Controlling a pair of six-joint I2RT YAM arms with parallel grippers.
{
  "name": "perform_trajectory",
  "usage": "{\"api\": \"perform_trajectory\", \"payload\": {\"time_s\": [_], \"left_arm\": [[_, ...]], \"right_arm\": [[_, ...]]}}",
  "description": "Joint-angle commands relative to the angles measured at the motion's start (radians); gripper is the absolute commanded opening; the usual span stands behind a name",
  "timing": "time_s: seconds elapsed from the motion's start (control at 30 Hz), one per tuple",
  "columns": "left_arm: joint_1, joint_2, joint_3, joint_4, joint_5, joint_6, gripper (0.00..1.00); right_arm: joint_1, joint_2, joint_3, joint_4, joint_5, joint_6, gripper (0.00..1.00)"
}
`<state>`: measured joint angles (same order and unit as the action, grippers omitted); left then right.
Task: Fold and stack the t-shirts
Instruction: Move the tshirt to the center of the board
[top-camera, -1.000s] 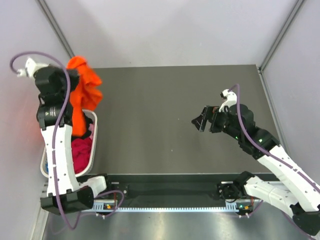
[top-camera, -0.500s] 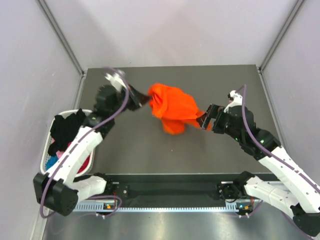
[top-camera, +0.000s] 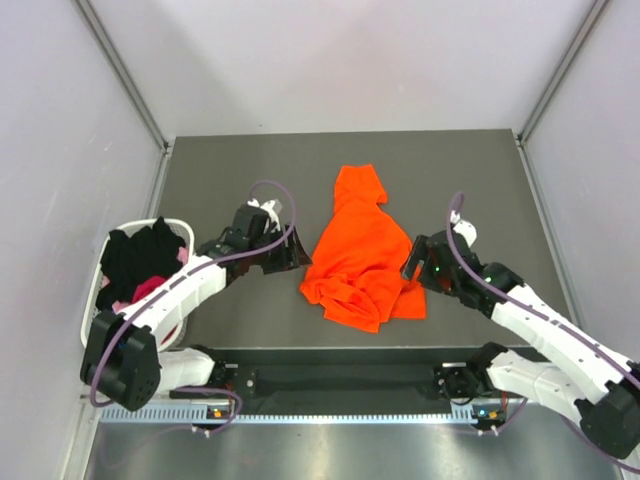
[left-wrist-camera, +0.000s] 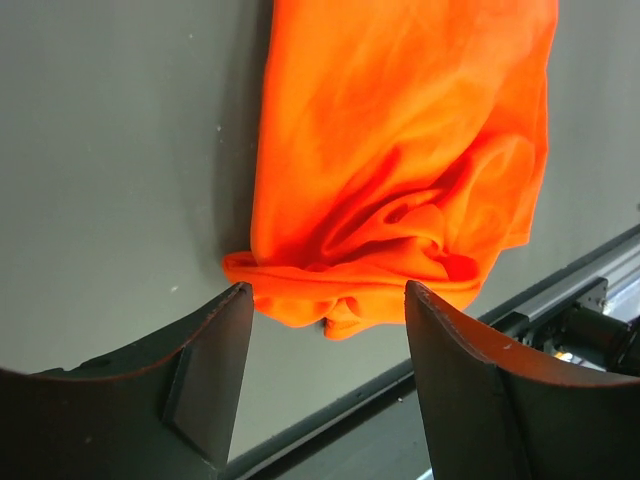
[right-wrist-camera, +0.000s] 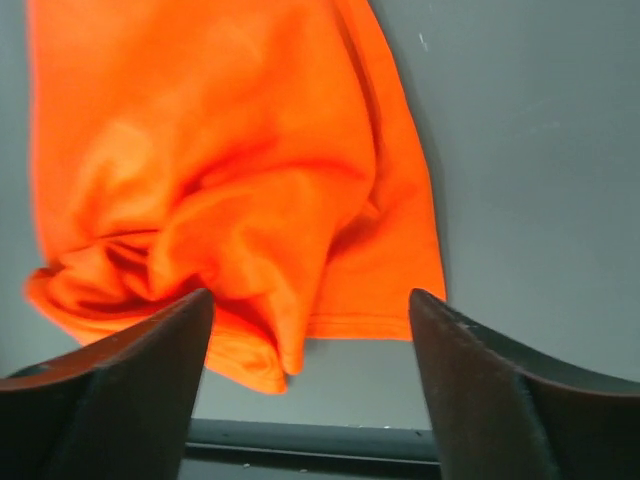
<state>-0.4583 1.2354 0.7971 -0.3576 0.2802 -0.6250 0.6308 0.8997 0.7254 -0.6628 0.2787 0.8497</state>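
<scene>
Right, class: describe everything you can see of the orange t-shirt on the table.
The orange t-shirt is bright, plain, soft cloth, lying unfolded and crumpled on the dark grey table. It runs lengthwise from a narrow far end to a wider near end, where the cloth bunches in thick folds close to the table's front edge. A hemmed edge shows at its near right corner. The left gripper and right gripper flank the near end, both open, neither holding it.
</scene>
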Motion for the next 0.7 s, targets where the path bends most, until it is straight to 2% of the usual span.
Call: {"api": "perform_trajectory", "payload": {"time_s": [0.0,0.1,0.2,0.47,0.57,0.6,0.67], "left_arm": [[0.001,0.047,0.016,0.002,-0.01,0.032,0.66],[0.001,0.104,-0.018,0.063,0.042,-0.002,0.65],[-0.005,0.162,-0.038,0.112,0.096,-0.03,0.63],[-0.028,0.242,-0.048,0.172,0.112,-0.062,0.57],[-0.031,0.262,-0.044,0.181,0.106,-0.084,0.41],[-0.031,0.263,-0.041,0.18,0.1,-0.091,0.26],[-0.031,0.269,-0.019,0.161,0.073,-0.09,0.14]], "right_arm": [[0.006,0.065,-0.041,0.09,-0.026,0.035,0.76],[-0.006,0.125,-0.07,0.124,-0.021,0.028,0.67],[-0.036,0.171,-0.098,0.163,-0.042,0.003,0.62],[-0.109,0.2,-0.184,0.224,-0.079,-0.051,0.6],[-0.118,0.209,-0.218,0.264,-0.108,-0.051,0.58],[-0.118,0.217,-0.221,0.269,-0.11,-0.052,0.57],[-0.12,0.229,-0.227,0.272,-0.104,-0.049,0.54]]}}
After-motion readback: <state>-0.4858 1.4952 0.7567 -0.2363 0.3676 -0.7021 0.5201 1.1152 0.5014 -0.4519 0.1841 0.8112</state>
